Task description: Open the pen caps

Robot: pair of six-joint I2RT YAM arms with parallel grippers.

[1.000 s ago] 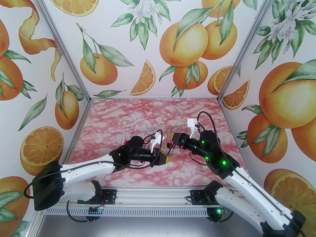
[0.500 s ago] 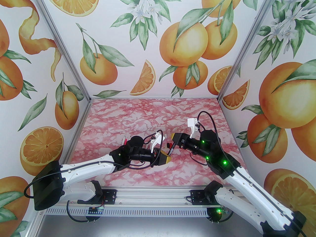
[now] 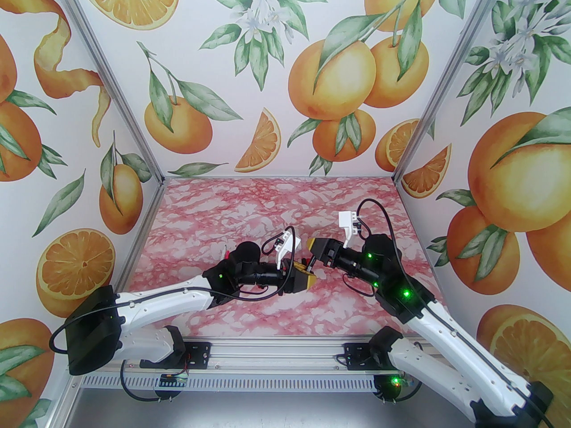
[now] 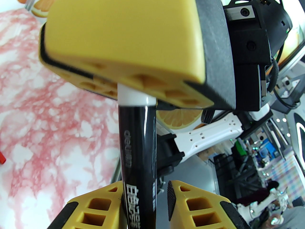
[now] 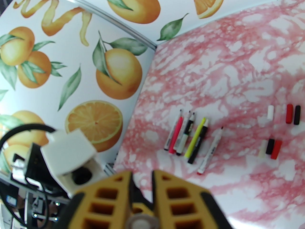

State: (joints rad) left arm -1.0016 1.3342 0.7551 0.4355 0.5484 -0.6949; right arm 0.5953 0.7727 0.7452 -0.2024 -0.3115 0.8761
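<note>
A black pen with white print spans the gap between my two grippers above the table. My left gripper is open around its barrel. The pen's white cap disappears into the yellow fingers of my right gripper, which is shut on it; the cap's round end shows between those fingers. From above, the left gripper and right gripper nearly meet tip to tip. Several uncapped pens lie side by side on the table, with loose pen caps in two small rows to their right.
The pink marbled table is walled by orange-print panels at the back and both sides. Pen ends peek out behind the left wrist. A red piece lies on the table at the left wrist view's edge.
My left arm has shifted right and slightly away from its base, bringing its gripper closer to the right gripper. The right arm has barely moved.
</note>
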